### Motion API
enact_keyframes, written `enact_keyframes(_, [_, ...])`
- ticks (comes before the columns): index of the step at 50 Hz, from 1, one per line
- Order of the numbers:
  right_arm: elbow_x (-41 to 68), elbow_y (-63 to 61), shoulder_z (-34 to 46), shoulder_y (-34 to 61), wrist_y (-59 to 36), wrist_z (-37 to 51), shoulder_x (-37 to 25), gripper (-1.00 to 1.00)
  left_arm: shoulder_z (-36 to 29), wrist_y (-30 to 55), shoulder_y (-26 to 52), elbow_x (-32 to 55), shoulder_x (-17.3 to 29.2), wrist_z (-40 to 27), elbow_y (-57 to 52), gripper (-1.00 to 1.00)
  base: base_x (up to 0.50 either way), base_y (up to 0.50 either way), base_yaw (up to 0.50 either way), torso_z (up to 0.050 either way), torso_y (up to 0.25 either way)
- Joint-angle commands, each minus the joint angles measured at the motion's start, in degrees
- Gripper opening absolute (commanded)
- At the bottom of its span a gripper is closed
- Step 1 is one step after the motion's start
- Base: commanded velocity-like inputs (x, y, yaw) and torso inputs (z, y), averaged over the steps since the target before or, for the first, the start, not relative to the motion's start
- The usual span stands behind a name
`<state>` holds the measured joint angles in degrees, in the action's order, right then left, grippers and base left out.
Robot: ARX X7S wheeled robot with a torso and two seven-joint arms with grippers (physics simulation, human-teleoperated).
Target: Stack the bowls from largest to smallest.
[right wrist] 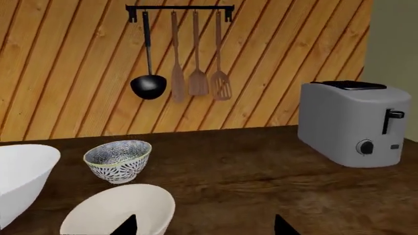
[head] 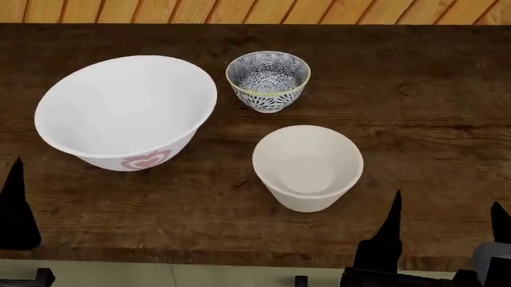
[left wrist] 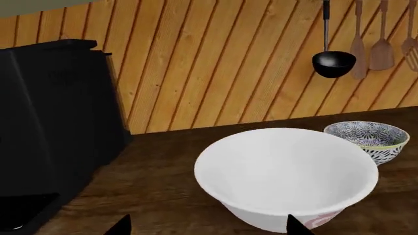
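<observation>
The large white bowl (head: 124,107) with a pink mark stands at the left of the dark wooden counter (head: 431,119). The small blue-grey floral bowl (head: 267,81) stands behind and to its right. The medium cream bowl (head: 307,167) stands nearer me, in the middle. All three stand apart and upright. My left gripper (left wrist: 209,227) is open and empty, just short of the large bowl (left wrist: 284,176). My right gripper (head: 443,227) is open and empty, to the right of the cream bowl and nearer me. In the right wrist view one fingertip (right wrist: 127,226) overlaps the cream bowl (right wrist: 121,210).
A black appliance (left wrist: 52,112) stands on the counter far left. A grey toaster (right wrist: 353,122) stands far right. A ladle and wooden spatulas hang from a rail (right wrist: 179,9) on the plank wall behind. The counter's front edge (head: 239,258) runs just before my grippers.
</observation>
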<state>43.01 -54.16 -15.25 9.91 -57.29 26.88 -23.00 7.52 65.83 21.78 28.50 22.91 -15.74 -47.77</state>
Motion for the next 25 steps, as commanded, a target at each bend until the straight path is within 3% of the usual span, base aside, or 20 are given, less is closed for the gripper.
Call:
enact_keyframes(1, [14.9, -5.6, -9.6, 0.5, -5.0, 7.6, -6.9, 1.0, 3.1, 5.5, 2.4, 2.2, 3.6, 0.6, -2.4, 1.0, 0.5, 0.13, 0.0, 0.0, 0.0])
enact_keyframes(16, [20.6, -5.4, -11.3, -1.4, -1.6, 10.9, -11.2, 1.0, 7.3, 6.9, 2.6, 3.7, 5.5, 1.5, -2.0, 1.0, 0.5, 0.13, 0.0, 0.0, 0.0])
enact_keyframes(25, [19.2, -4.8, -9.7, -2.6, 0.7, 10.9, -12.5, 1.0, 4.7, 4.8, 1.4, 2.2, 6.8, 1.4, -0.8, 1.0, 0.5, 0.13, 0.0, 0.0, 0.002])
